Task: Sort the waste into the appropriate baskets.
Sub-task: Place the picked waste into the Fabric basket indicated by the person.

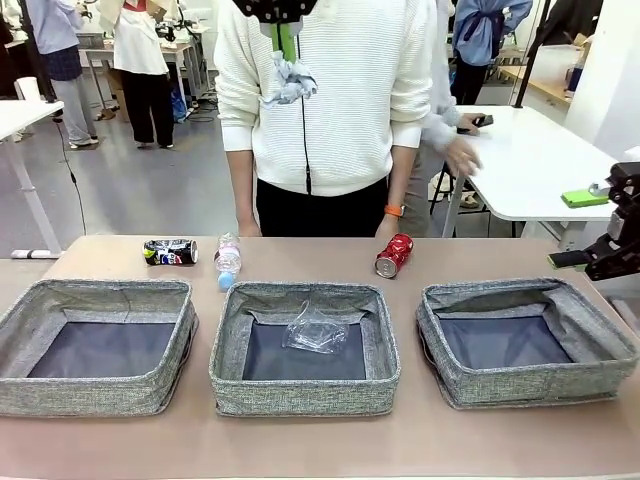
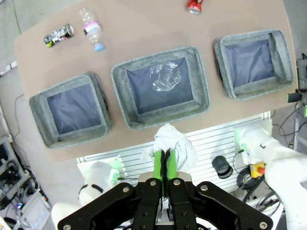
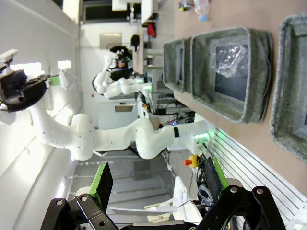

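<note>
Left hand (image 2: pixel 164 155): clenched on the white paper wad (image 2: pixel 170 141), green pads pressed together, paper bunched around the tips; held high above the middle basket (image 2: pixel 122 98).
Right hand (image 3: pixel 158 187): released, jaws spread wide, nothing between them; well to the right of the middle basket, by the far corner of the right basket (image 1: pixel 530 385).
Clear crumpled plastic wrapper (image 1: pixel 315 330): inside the middle basket, on its dark lining.
Left basket (image 1: pixel 90 395): just beside the middle basket, to its left.
Clear blue-capped plastic bottle (image 1: pixel 228 260): lying on the table (image 1: pixel 320 440) behind the middle basket's far left corner.
Crushed dark blue can (image 1: pixel 170 252): farther left of the middle basket, just beside the bottle.
Crushed red can (image 1: pixel 394 255): behind the middle basket's far right corner.
Person (image 1: pixel 330 100): standing at the far side, beyond the middle basket.
</note>
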Controlling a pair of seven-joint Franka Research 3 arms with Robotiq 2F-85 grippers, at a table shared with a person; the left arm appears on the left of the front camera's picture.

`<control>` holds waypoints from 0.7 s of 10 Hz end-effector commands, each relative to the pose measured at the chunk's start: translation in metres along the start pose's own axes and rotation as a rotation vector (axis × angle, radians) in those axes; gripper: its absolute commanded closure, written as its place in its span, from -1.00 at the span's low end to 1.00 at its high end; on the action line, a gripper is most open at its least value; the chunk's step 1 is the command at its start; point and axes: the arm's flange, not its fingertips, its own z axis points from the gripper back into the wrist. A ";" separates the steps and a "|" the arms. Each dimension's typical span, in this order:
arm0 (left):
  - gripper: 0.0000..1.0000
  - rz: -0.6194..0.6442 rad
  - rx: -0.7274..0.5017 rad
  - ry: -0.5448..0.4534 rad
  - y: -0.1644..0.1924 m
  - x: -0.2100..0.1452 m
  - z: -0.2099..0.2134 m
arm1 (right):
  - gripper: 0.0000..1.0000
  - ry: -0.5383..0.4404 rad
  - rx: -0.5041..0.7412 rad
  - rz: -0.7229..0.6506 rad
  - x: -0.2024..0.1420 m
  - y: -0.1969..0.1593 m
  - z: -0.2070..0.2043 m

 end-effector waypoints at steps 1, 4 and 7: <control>0.96 0.006 0.001 -0.009 0.003 -0.002 0.004 | -1.00 -0.007 0.018 -0.018 0.000 0.005 -0.001; 0.96 0.006 0.001 -0.009 0.003 -0.002 0.004 | -1.00 -0.007 0.018 -0.018 0.000 0.005 -0.001; 0.96 0.006 0.001 -0.009 0.003 -0.002 0.004 | -1.00 -0.007 0.018 -0.018 0.000 0.005 -0.001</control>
